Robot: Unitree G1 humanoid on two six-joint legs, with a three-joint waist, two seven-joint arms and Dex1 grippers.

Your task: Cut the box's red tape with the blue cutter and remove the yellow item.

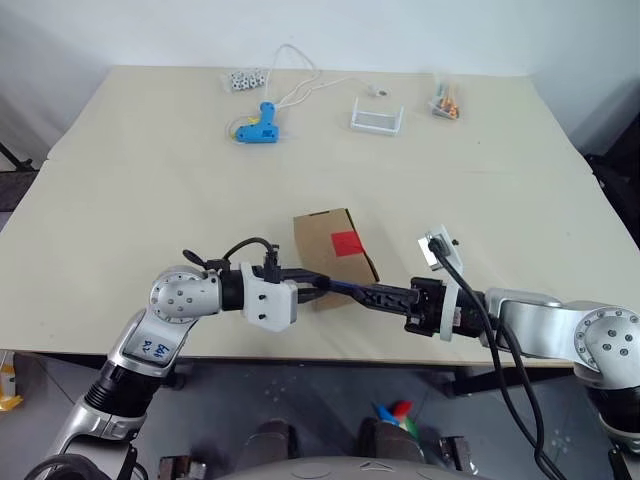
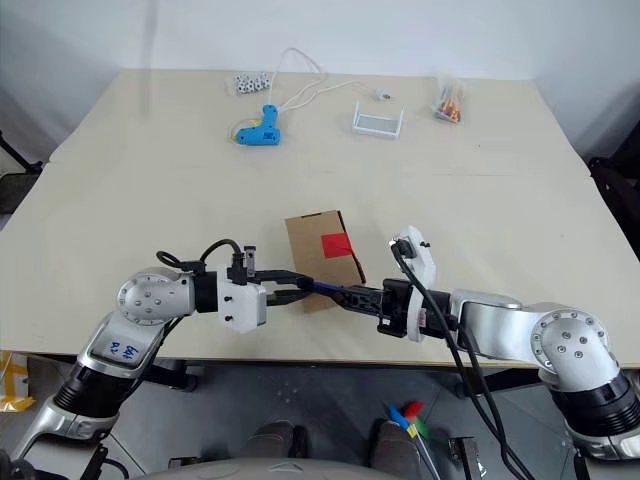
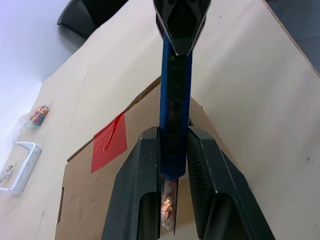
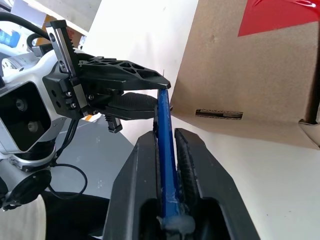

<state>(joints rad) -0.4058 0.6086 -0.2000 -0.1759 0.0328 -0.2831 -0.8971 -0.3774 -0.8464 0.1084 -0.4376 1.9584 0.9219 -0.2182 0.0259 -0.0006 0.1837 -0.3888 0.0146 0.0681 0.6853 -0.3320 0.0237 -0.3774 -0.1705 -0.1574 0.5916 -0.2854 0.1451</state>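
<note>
**Observer:** Just in front of the box [image 1: 335,255], at the near table [image 1: 140,180] edge — what's going on between your two arms?

**Robot:** A handover, I'd judge. My left gripper [image 3: 172,165] is clamped on one end of the blue cutter [image 1: 342,287], and my right gripper [image 4: 170,150] has its fingers pressed against the other end. Both claws are nearly closed, with just the cutter's width between the fingers. So the cutter hangs level between them, just nearer to me than the box.

**Observer:** And the box itself?

**Robot:** It lies flat on the table, beyond the cutter, flaps shut. The red tape [image 1: 346,243] sits uncut on its top face, toward the right side. The yellow item must be inside; I can't see it.

**Observer:** How are your arms posed?

**Robot:** Both forearms reach inward from either side, roughly level, the grippers pointing at each other, tips almost meeting in front of the box. The light-blue glue gun [image 1: 257,129] is far beyond the box, untouched.

**Observer:** What next?

**Robot:** Probably one claw should let go so the other owns the cutter, then bring the blade end over the tape. Releasing before the other grip is firm could drop it.
</note>
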